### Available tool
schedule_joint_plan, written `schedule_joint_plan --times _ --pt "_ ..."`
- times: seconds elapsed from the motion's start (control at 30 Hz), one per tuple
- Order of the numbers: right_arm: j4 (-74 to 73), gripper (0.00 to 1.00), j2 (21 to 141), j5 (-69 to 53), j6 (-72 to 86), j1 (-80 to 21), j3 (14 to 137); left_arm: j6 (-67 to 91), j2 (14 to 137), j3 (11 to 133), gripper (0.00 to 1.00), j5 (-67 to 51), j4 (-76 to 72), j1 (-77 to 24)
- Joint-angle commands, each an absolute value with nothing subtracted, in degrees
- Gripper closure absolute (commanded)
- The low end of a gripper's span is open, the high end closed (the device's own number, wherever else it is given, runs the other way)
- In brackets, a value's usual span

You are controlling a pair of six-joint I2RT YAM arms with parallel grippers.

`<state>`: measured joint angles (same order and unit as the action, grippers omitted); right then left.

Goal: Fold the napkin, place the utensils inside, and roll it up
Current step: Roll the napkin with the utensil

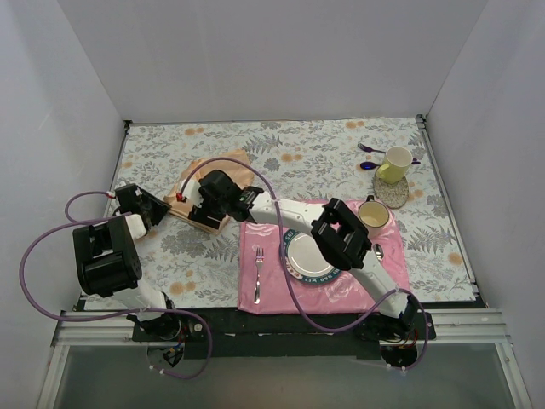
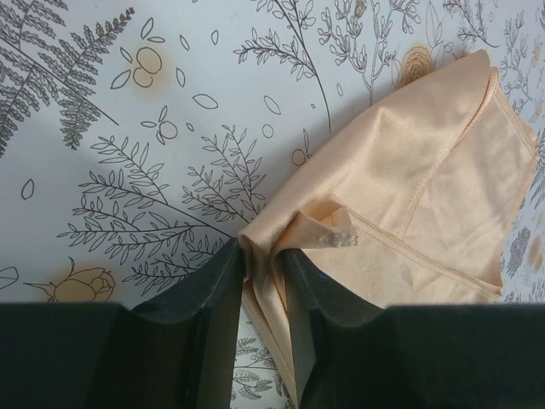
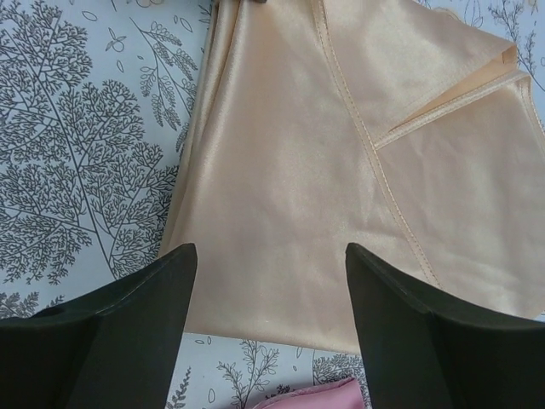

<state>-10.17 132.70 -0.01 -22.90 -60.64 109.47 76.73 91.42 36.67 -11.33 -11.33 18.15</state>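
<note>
One shiny peach satin napkin (image 2: 409, 162), stitched hems, bunched in L gripper (image 2: 262, 257)

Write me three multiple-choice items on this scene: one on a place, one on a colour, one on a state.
1. Where does the silver fork lie? A on the pink placemat, left of the plate; B on the plate; C right of the plate.
2. What colour is the napkin? A purple; B peach-gold; C green.
3. How do the jaws of the right gripper stand? A shut on the fork; B shut, empty; C open over the napkin.
1 A: it lies on the mat by the plate's left rim. 2 B: the wrist views show peach-gold cloth. 3 C: they stand wide apart above the cloth.
</note>
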Motion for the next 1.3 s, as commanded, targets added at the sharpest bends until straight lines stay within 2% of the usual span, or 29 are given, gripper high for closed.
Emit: schedule_joint_plan --times 0.0,0.37,0.8,1.27 --pt "-8.5 0.21 134.4 -0.4 -25.3 -62.5 115.0 75.5 90.6 37.4 0.79 -11.1 -9.7 18.0" --pt "-4.9 0.17 138.2 -0.7 -29.1 -64.3 117.1 75.0 92.0 41.5 1.00 -11.5 -4.1 17.9" --pt "1.4 0.16 142.1 7.6 -32.8 -66.1 117.6 73.1 94.0 46.1 1.00 -12.1 3.2 17.9" --pt "5.3 0.18 146.8 8.1 -32.4 -67.1 121.4 72.7 95.1 49.1 1.00 -14.1 7.0 17.9"
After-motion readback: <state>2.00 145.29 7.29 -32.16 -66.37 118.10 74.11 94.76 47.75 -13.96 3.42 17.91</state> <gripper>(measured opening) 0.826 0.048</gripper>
